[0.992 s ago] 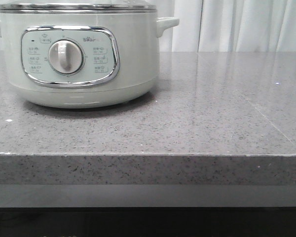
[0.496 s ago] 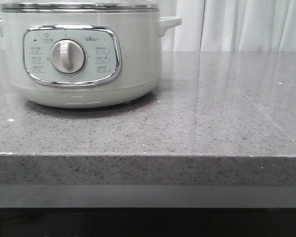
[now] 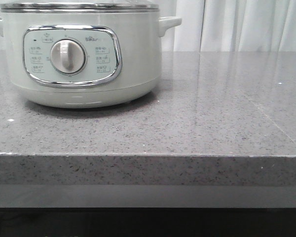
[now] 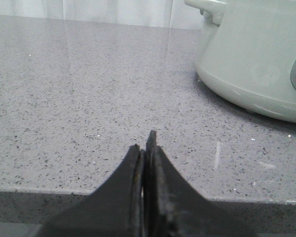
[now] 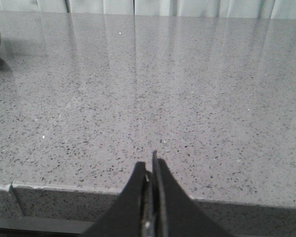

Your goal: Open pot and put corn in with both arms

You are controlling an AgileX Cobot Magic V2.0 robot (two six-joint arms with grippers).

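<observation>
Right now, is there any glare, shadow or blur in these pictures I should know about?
Front view: sharp; curtain light streaks the counter, and the pot casts a dark shadow at its base. Left wrist view: the shut left tool is soft, close to the lens. Right wrist view: pale reflected bands on the stone; the right tool is slightly blurred.

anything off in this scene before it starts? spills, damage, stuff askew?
One oddity: no corn shows in any view. The pot sits level on the counter, lid on. No spills or damage visible. Both grippers, left and right, are shut and empty.
</observation>
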